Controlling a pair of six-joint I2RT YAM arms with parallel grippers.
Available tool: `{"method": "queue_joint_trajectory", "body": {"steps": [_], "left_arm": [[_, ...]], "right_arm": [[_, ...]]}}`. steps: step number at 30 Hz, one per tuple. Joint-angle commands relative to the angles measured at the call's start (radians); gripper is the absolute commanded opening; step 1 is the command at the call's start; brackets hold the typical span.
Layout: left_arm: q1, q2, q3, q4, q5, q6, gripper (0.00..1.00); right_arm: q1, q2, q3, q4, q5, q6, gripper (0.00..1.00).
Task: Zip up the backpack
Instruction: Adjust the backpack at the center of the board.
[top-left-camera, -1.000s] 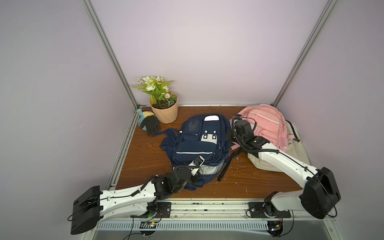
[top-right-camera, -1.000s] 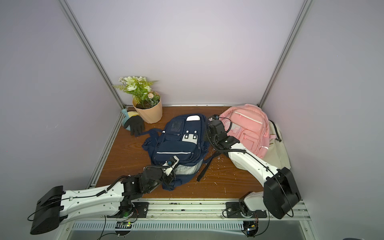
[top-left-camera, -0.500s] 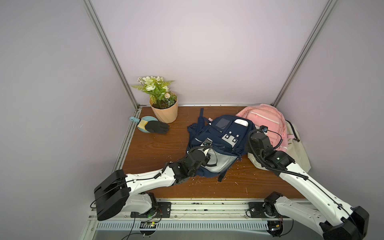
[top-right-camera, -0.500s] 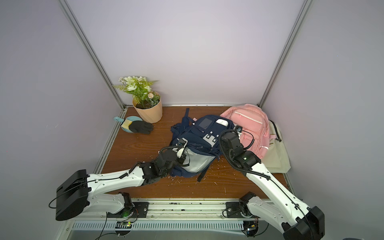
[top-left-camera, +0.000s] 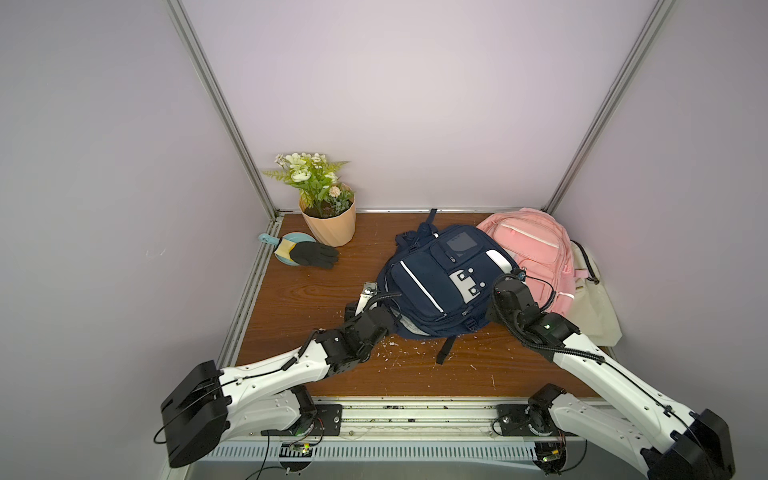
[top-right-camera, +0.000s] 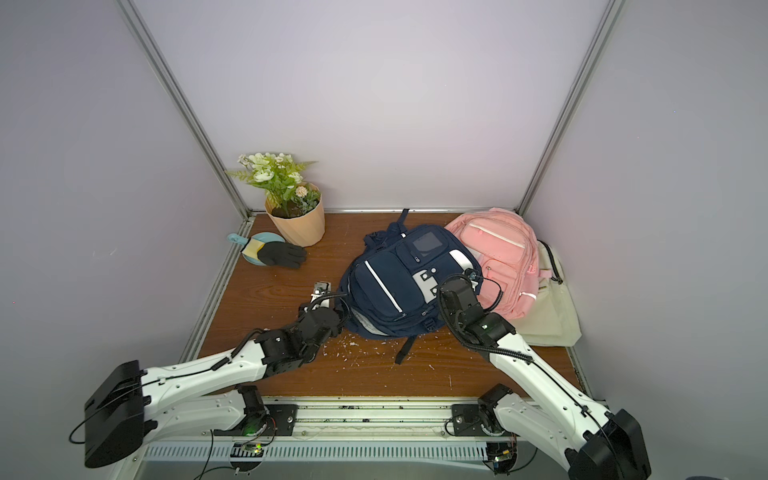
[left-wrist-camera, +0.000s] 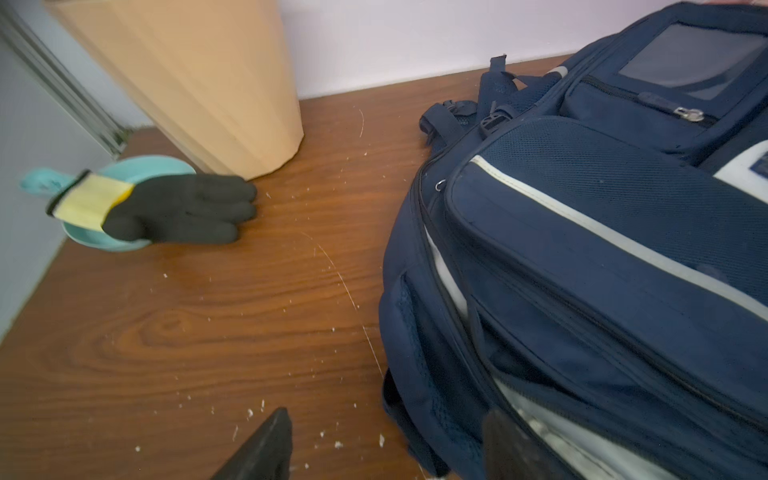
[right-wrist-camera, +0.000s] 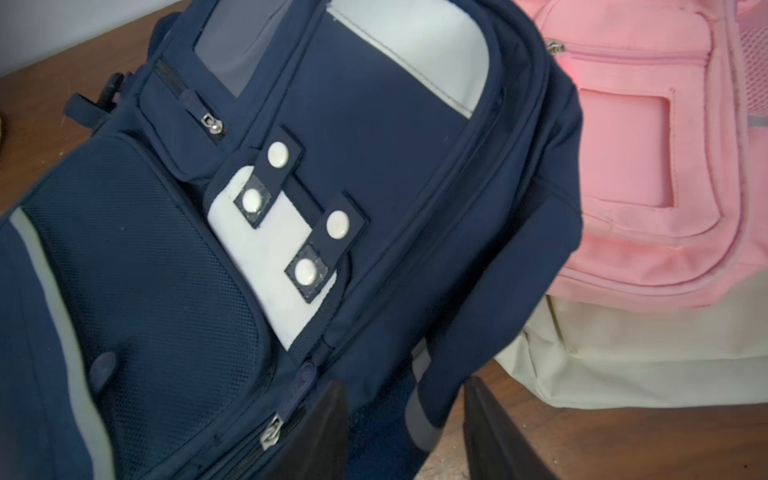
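Left gripper, right gripper, clamped a moment ago, now gape empty, backpack lies against the pink bag, askew, top end toward its side.

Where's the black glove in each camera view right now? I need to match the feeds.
In a top view: glove left of centre, cuff on the blue dish, in front of the flower pot.
In a top view: glove, same spot by the pot.
Left wrist: glove beside the pot's base, across bare wood from the backpack.
Right wrist: not in it.
Shared landmark: navy backpack, in all four views.
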Motion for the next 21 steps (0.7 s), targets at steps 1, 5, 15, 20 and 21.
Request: {"method": "queue_joint_trajectory", "body": {"steps": [1,5,15,20,21], "left_arm": [[-0.046,-0.018,-0.022,0.005,0.127,-0.107,0.74],[-0.186,0.074,0.023,0.110,0.168,-0.051,0.76],[-0.419,0.414,0.234,0.306,0.361,0.247,0.79],[-0.363,0.536,0.261,0.350,0.323,0.233,0.78],[-0.341,0.548,0.259,0.361,0.326,0.221,0.77]], "right_arm": [[0.002,0.003,0.020,0.022,-0.013,-0.057,0.55],[-0.001,0.026,0.008,-0.013,0.016,-0.049,0.59],[-0.077,0.117,-0.030,0.068,-0.022,-0.005,0.58],[-0.085,0.115,-0.027,0.126,-0.093,0.009,0.46],[-0.087,0.115,-0.026,0.125,-0.103,0.013,0.43]]}}
